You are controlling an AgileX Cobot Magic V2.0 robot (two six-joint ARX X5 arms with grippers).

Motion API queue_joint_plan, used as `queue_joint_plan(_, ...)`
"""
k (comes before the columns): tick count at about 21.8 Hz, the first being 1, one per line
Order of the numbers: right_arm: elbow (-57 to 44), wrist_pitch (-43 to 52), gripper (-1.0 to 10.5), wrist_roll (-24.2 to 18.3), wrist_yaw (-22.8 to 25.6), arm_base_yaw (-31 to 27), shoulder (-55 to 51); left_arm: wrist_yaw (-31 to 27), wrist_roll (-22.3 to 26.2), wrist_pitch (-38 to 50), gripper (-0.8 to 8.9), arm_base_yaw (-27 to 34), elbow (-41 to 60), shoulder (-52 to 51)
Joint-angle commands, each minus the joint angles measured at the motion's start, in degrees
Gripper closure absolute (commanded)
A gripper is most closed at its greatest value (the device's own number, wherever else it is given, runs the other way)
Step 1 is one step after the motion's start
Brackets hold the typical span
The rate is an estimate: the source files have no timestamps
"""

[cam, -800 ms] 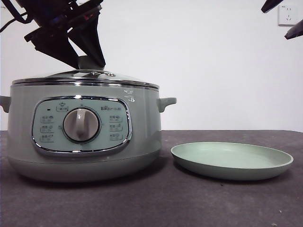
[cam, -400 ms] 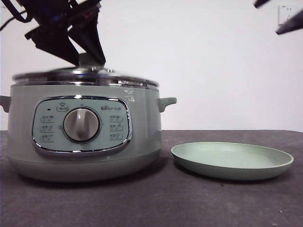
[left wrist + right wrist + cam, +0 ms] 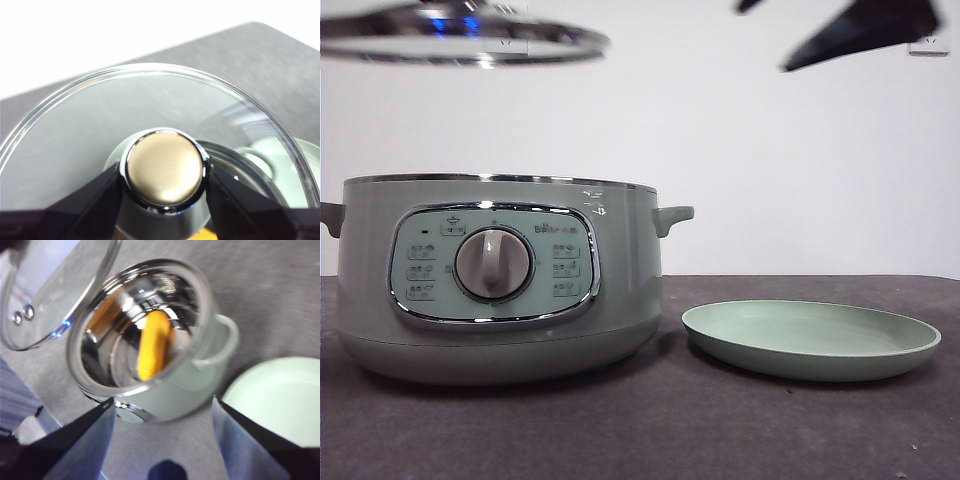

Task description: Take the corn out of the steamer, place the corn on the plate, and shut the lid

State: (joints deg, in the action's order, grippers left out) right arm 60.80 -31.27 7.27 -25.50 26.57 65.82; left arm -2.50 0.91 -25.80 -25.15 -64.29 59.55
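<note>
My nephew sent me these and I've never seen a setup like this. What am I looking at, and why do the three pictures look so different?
It is a two-armed robot at a table, seen by three cameras at one moment. The front view looks level across the table: a steamer and an empty plate beside it. The other two cameras sit on the wrists. The left gripper has its jaws shut on the knob of the glass lid, held high above the steamer. The right gripper, jaws open, is moving toward the open steamer, where the corn lies inside.
</note>
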Motion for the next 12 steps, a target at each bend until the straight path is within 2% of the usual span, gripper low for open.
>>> queue_joint_plan(1,3.9,0.3,6.3,-0.4,2.1,4.1,5.0,-3.4,0.4,0.8,8.22,0.0,-0.8,-5.1)
queue_joint_plan(4,9.4,0.0,6.3,-1.9,3.9,8.4,11.5,-7.5,0.7,-1.5,8.22,0.0,-0.8,-9.4)
queue_joint_plan(7,18.5,-2.1,6.1,-4.9,9.1,13.5,21.4,-12.6,0.9,-4.6,8.22,0.0,-0.8,-15.2)
queue_joint_plan(9,25.8,-5.6,5.2,-6.5,11.6,15.5,28.3,-14.6,1.0,-6.3,8.22,0.1,-0.8,-18.7)
queue_joint_plan(12,36.3,-10.8,5.3,-9.6,15.8,17.8,38.1,-17.2,1.3,-8.4,8.22,0.1,-0.8,-22.5)
